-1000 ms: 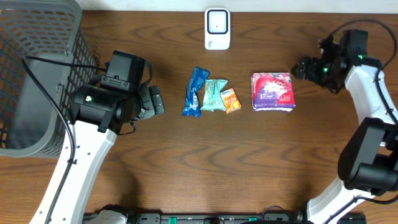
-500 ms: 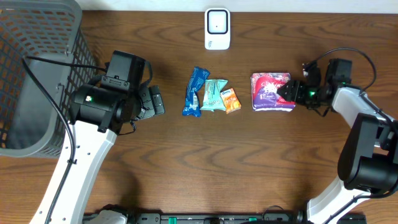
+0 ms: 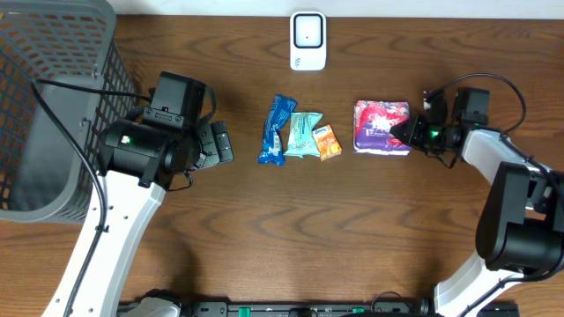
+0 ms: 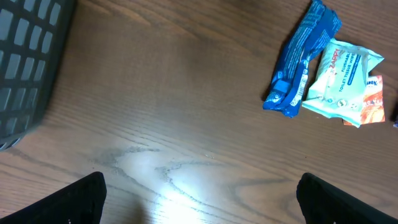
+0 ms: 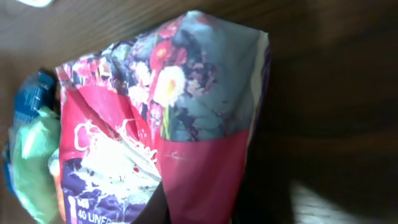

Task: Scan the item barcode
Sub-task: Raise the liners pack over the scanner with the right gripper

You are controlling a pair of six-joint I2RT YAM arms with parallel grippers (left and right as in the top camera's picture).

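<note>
Your left arm (image 3: 99, 242) is a long white link topped by a bulky black joint housing (image 3: 141, 148), with thin black cables (image 3: 88, 89) trailing off it. Its claw (image 3: 218, 143) is black, with blunt matte fingers (image 4: 74, 199). Your right arm (image 3: 495, 151) matches it, with a looping black cable (image 3: 476, 77) and a green light (image 3: 434, 134).

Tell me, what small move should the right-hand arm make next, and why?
Probably a short lift of the floral pack off the table. The right pincer looks closed on the pack's right edge, the pack lies flat on the wood, and no barcode shows. It has to come up before it can be turned toward the white scanner at the far edge.
</note>
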